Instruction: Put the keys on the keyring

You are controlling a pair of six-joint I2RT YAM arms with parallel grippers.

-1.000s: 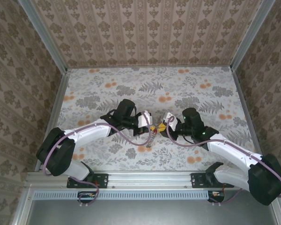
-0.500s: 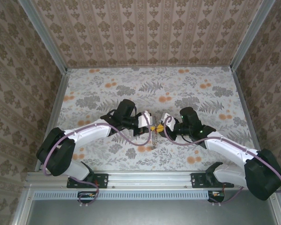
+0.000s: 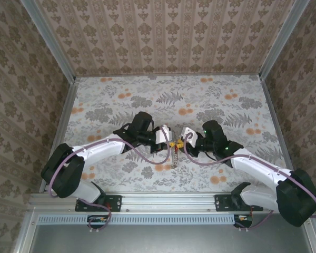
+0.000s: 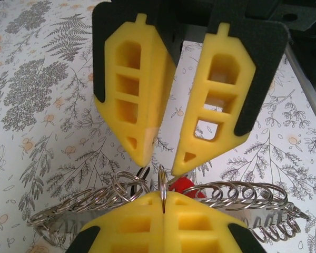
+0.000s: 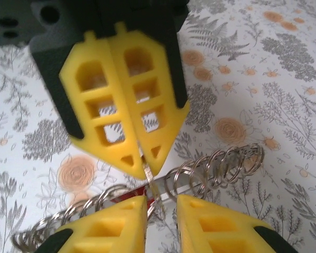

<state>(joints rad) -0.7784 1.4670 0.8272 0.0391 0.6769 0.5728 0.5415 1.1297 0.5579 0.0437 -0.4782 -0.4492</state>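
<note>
The keyring is a chain of linked silvery wire rings, sagging to both sides of my left gripper. That gripper is shut edge-on on one thin ring of it. Facing it tip to tip, my right gripper has its fingers a little apart, with the pinched ring reaching up into the gap. The red key head sits just behind that ring. A small black piece shows among the rings; I cannot tell what it is. In the right wrist view, the left gripper pinches the ring above my right gripper, with the keyring beside it. From above, both grippers meet mid-table.
The table wears a floral cloth and is boxed in by patterned walls. A metal rail runs along the near edge by the arm bases. Open cloth lies behind both grippers.
The right gripper has moved left, closer to the left gripper's tips. The hanging part of the keyring has shifted slightly right. The left arm has held still.
</note>
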